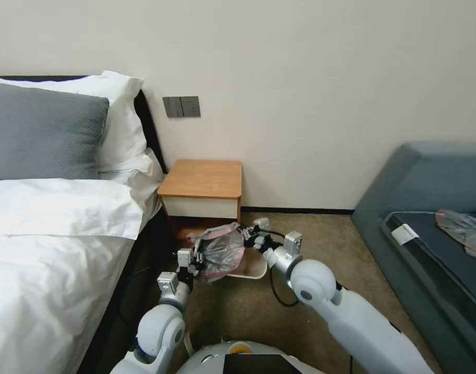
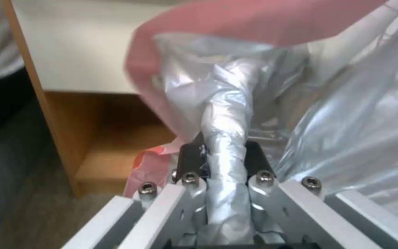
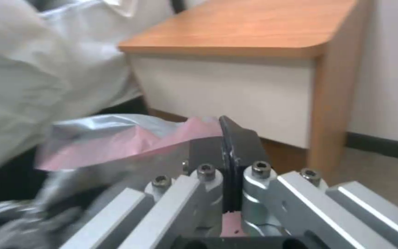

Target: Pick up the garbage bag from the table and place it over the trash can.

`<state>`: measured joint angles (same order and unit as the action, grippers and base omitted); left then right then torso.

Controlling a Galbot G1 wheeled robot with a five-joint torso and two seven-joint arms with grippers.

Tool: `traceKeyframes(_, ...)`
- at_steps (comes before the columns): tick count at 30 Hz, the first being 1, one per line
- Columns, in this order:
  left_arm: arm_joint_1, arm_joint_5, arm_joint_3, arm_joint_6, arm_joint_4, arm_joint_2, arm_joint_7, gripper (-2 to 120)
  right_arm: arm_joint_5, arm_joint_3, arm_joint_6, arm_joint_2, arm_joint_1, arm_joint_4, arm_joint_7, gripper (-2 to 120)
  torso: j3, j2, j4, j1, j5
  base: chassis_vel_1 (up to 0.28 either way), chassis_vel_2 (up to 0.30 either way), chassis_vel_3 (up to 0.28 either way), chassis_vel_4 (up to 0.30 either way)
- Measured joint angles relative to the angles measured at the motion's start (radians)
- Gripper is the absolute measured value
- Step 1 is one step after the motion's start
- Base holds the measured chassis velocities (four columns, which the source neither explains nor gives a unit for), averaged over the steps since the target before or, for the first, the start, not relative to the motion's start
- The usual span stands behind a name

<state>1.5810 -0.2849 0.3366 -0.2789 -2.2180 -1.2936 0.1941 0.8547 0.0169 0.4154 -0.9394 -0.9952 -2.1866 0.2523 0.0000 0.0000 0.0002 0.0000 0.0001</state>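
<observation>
Garbage bag [image 1: 221, 251]: held in the air between both grippers, low before the nightstand [image 1: 204, 179], over the trash can [image 1: 252, 266].
Left gripper [image 1: 197, 258]: clamped on a twisted grey bunch of film.
Right gripper [image 1: 247, 238]: pressed together on the pink rim.
Long axis: roughly across, gripper to gripper; mouth not plainly open, facing unclear.
Risk: thin film likely to slip or tear if pulled apart hard; rim could miss the can's edge, since bunched.
</observation>
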Motion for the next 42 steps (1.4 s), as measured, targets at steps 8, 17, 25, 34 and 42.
traceKeyframes(8,0.018,0.166,0.015,0.153,0.038,0.011,-0.057,4,0.010,-0.044,0.019,0.099,0.007,0.025,0.003,0,0.000,0.000,-0.0001,0.000,0.0000,0.000,0.000,0.000,0.000)
traceKeyframes(17,0.013,0.248,0.029,0.300,0.070,0.013,-0.088,4,0.016,-0.121,0.022,0.198,-0.052,0.012,-0.018,0,0.000,0.000,-0.0001,0.000,0.0000,0.000,0.000,0.000,0.000)
traceKeyframes(25,0.015,0.264,0.043,0.435,0.095,0.008,-0.110,4,-0.024,-0.138,0.031,0.214,-0.095,0.019,-0.052,0,0.000,0.000,0.0000,0.000,0.0000,0.000,0.000,0.000,0.000)
traceKeyframes(34,0.036,0.194,0.036,0.453,0.085,0.011,-0.113,4,-0.069,-0.175,0.033,0.256,-0.148,0.049,-0.126,2,0.000,0.000,-0.0001,0.000,0.0000,0.000,0.000,0.000,0.000)
traceKeyframes(42,0.030,-0.028,0.019,0.331,0.019,0.015,-0.055,4,-0.102,-0.183,0.019,0.296,-0.202,0.049,-0.199,33,0.000,0.000,-0.0002,0.000,0.0000,0.000,0.000,0.000,0.000)
